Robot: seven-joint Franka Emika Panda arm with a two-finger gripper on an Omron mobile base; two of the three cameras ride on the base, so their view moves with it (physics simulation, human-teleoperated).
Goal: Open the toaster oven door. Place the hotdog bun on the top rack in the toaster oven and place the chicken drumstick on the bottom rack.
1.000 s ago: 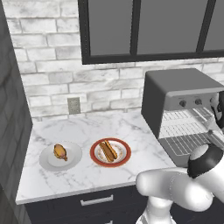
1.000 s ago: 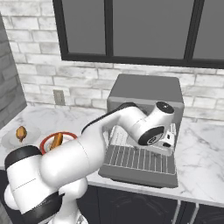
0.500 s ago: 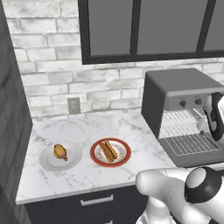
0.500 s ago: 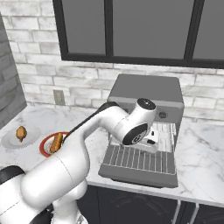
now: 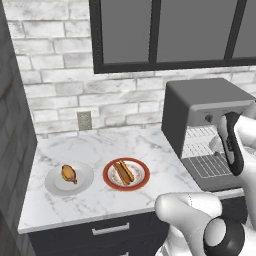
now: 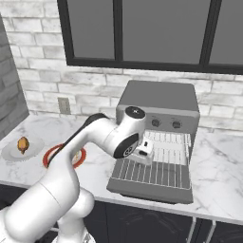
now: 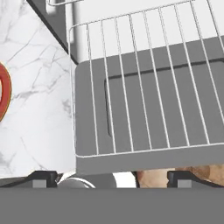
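The toaster oven (image 6: 159, 102) (image 5: 200, 107) stands at the counter's right, and the toaster oven door (image 6: 152, 187) (image 7: 85, 131) lies folded down flat. The bottom rack (image 6: 153, 168) (image 7: 139, 87) is drawn out over the door. Higher in the cavity sits the top rack (image 6: 167, 138). My gripper (image 6: 144, 151) (image 7: 111, 177) hovers open over the rack's left front part, with nothing between its fingertips (image 7: 43, 177). The hotdog bun (image 5: 124, 171) lies on a red plate (image 5: 111, 181). On a white plate (image 5: 82, 182) to the left rests the chicken drumstick (image 5: 68, 173) (image 6: 23, 144).
A brick wall with a power outlet (image 5: 84, 120) backs the marble counter (image 5: 100, 147), and a dark window runs above. A dark side wall (image 5: 12, 165) closes the left end. My arm's elbow (image 5: 220, 235) looms low in the left base view. Drawers sit below the counter edge.
The gripper has swung left across the oven's open front, from its right side toward its left, and has stayed open. The plates and food have not moved.
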